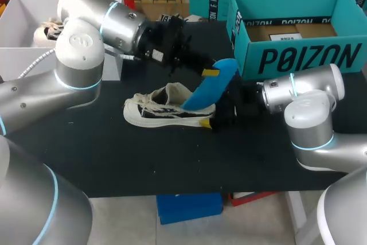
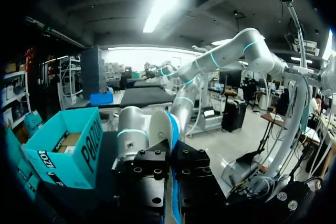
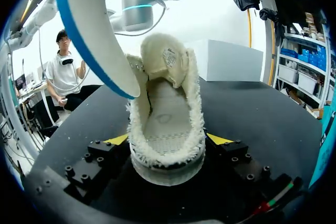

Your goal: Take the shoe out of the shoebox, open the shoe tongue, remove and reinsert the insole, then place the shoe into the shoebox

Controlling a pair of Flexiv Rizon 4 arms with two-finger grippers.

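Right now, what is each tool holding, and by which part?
The left tool grips the blue insole by its upper end. The right tool clamps the shoe at its heel, one finger on each side.

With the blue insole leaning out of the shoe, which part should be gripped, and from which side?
The raised free end of the thin blue-and-white insole, from the side, pinching across its flat faces. Its lower end meets the opening of the cream frayed-edge shoe, whose heel the right hand clamps. The left hand holds it just so.
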